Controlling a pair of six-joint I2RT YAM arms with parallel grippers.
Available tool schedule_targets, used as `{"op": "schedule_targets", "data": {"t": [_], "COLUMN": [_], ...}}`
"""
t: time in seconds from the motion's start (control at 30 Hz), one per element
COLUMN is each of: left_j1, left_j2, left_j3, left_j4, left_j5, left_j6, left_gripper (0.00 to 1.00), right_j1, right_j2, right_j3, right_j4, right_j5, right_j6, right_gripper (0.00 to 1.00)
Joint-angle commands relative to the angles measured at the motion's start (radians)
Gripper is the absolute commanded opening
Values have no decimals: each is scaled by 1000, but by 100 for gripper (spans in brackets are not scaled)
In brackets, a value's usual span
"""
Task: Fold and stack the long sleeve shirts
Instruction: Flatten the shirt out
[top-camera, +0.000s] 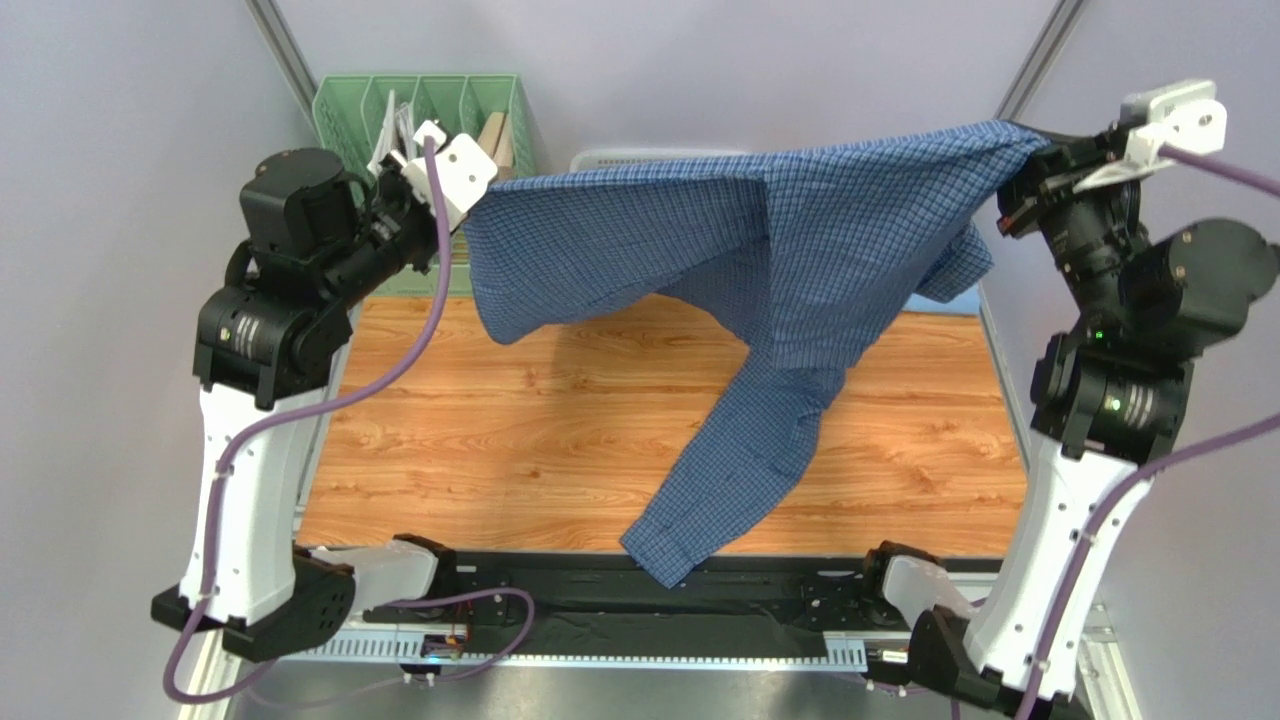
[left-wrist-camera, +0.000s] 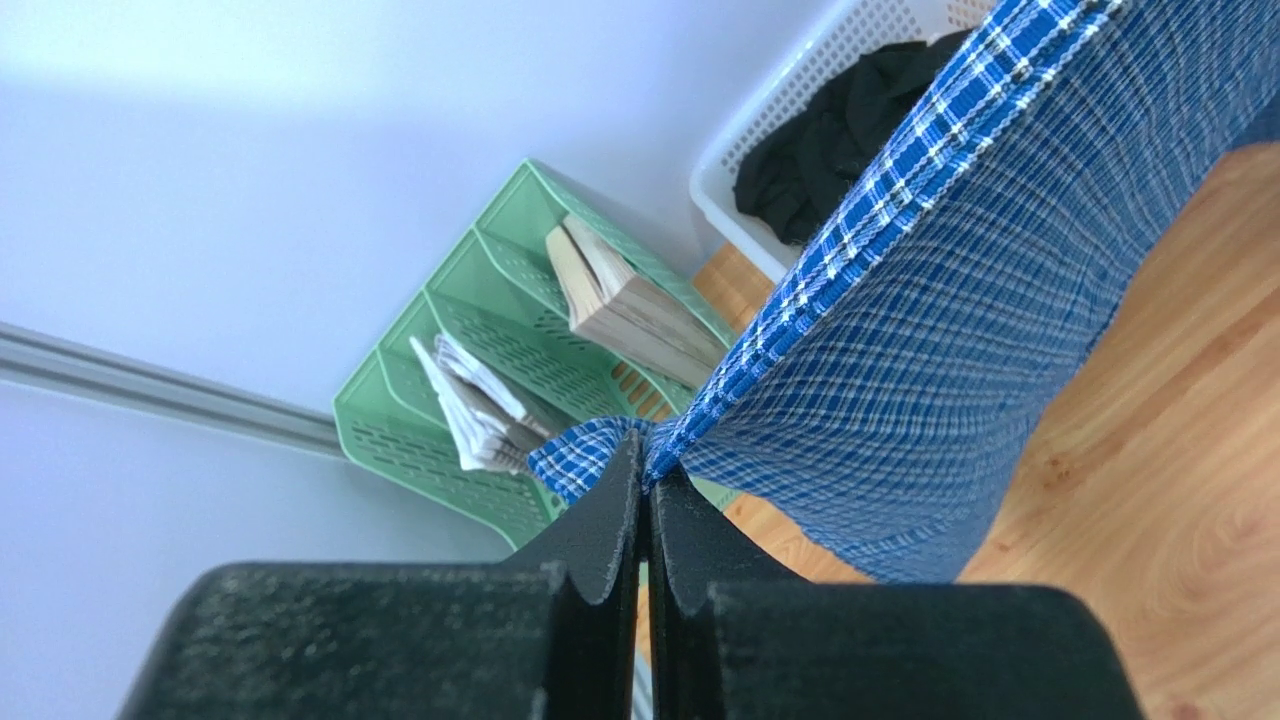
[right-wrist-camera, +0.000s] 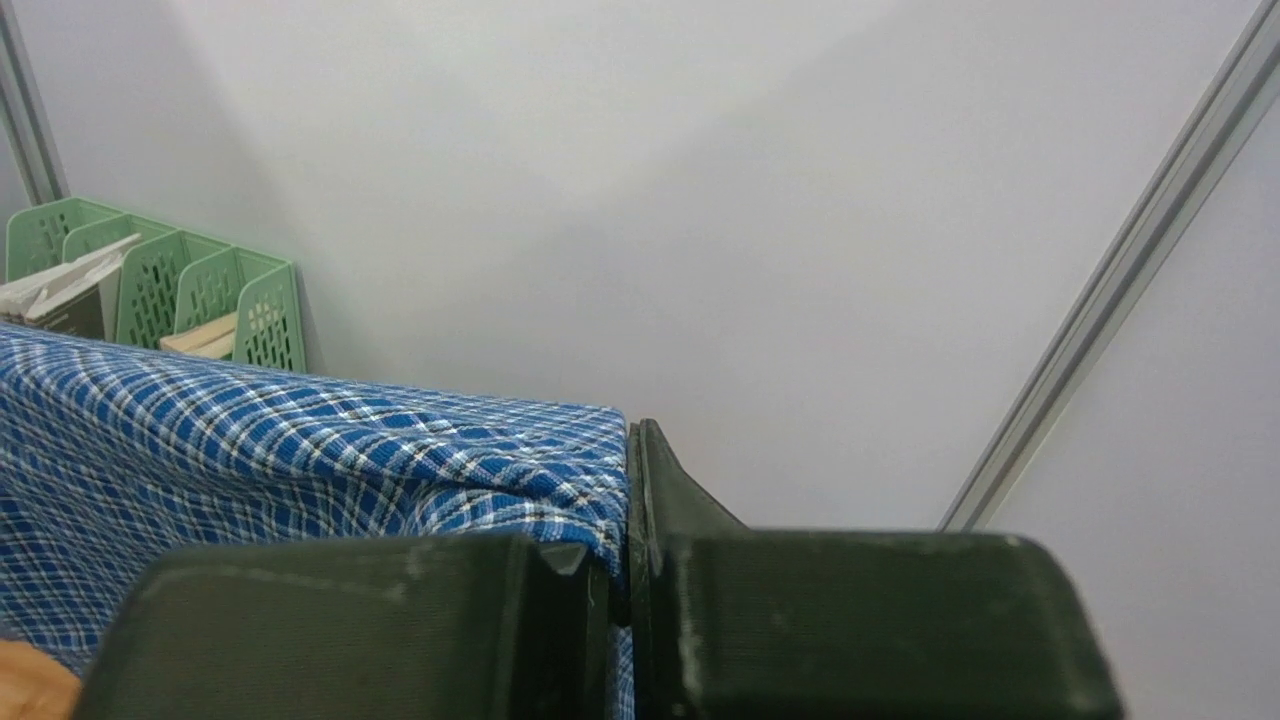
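A dark blue checked long sleeve shirt (top-camera: 781, 240) hangs stretched in the air between both arms, high above the wooden table. One sleeve (top-camera: 721, 465) dangles down towards the table's near edge. My left gripper (top-camera: 451, 188) is shut on the shirt's left edge; the left wrist view shows the cloth (left-wrist-camera: 902, 300) pinched at the fingertips (left-wrist-camera: 649, 477). My right gripper (top-camera: 1037, 165) is shut on the shirt's right edge, where the cloth (right-wrist-camera: 346, 450) is clamped between the fingers (right-wrist-camera: 624, 518). A light blue shirt is partly in view at the back right.
A green file rack (top-camera: 421, 113) with papers and a book stands at the back left. A white basket (left-wrist-camera: 781, 113) holding dark cloth sits behind the shirt at the back. The wooden table top (top-camera: 496, 435) lies below, with a black rail (top-camera: 631, 593) along its near edge.
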Motion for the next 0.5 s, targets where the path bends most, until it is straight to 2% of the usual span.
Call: {"op": "schedule_targets", "data": {"t": [0.0,0.1,0.23,0.33,0.47], "left_j1": [22,22,22,21,21], "left_j2": [-131,-228,-317,-316,-239], "left_j3": [-36,-32,-7,28,74], "left_j4": [22,36,79,115,139], "left_j5": [-76,-51,-71,-82,-146], "left_j6": [-14,-46,-89,-97,-61], "left_gripper": [0,0,0,0,0], "right_j1": [-23,-25,-23,-25,-25], "right_j2": [-167,-279,-336,-327,-234], "right_j3": [-15,1,93,177,234], "right_j4": [50,30,-19,-42,-85], "right_j5": [77,81,153,173,107], "right_j6": [-69,-123,-163,-170,-181], "right_gripper": [0,0,0,0,0]}}
